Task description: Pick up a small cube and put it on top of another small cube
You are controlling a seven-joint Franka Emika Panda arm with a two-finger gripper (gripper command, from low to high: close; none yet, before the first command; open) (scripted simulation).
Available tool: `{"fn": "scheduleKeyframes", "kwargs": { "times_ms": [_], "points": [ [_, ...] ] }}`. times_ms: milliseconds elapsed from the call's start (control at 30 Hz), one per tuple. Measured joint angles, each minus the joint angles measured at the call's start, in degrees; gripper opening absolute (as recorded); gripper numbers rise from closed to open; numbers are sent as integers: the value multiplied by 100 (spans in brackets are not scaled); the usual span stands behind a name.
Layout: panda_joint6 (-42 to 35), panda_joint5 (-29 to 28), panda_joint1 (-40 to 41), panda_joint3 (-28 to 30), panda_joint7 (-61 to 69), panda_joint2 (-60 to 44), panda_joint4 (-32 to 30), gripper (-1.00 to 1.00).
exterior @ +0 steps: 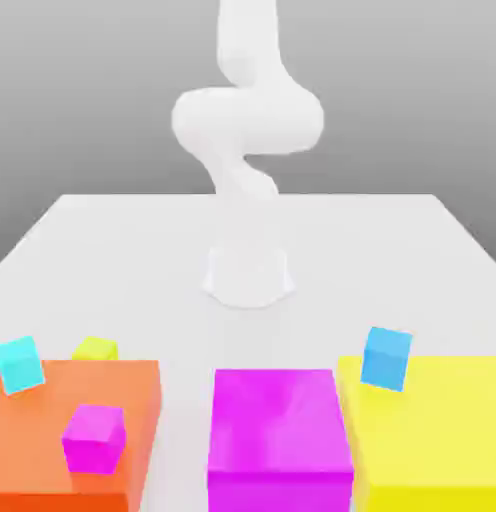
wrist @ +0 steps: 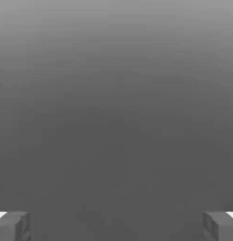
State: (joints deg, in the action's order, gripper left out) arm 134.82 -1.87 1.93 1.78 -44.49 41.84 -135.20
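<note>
The small lime cube [exterior: 95,349] sits at the far edge of the big orange block [exterior: 52,440], on the exterior view's left. The light cyan small cube [exterior: 19,364] stands just left of it, by the orange block's far left corner. The two are a short gap apart. My arm [exterior: 247,120] rises from its base [exterior: 249,275] at the table's middle, well behind both cubes. In the hand view my gripper [wrist: 116,226] is open, its fingertips [wrist: 12,226] spread wide with nothing between them, facing a plain grey backdrop.
A small magenta cube [exterior: 94,438] rests on the orange block. A big magenta block [exterior: 279,440] stands at the front middle, and a big yellow block [exterior: 442,440] at the front right carries a sky-blue small cube [exterior: 387,357]. The white table [exterior: 392,260] stretches behind them.
</note>
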Motion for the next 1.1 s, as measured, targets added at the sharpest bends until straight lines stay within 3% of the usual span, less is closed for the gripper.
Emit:
{"fn": "scheduleKeyframes", "kwargs": {
  "times_ms": [433, 533, 600, 667, 767, 867, 900, 1100],
  "points": [
    [1914, -771, 1169, 1590, 1104, -2539, -2050, 0],
    [2458, -637, 1407, 2080, 1649, -3276, -2580, 0],
    [2854, -212, 1561, 2332, 2249, -3832, -2927, 0],
    [3204, 508, 1677, 2184, 2856, -4316, -2993, 0],
    [3682, 1625, 2252, 1342, 3691, -4977, -2892, 0],
    [4183, 2123, 3135, 349, 4083, -5590, -2761, 0],
    [4275, 2160, 3296, 182, 4116, -5696, -2740, -100],
    [4310, 2171, 3379, 97, 4126, -5748, -2729, -100]
  ]
}}
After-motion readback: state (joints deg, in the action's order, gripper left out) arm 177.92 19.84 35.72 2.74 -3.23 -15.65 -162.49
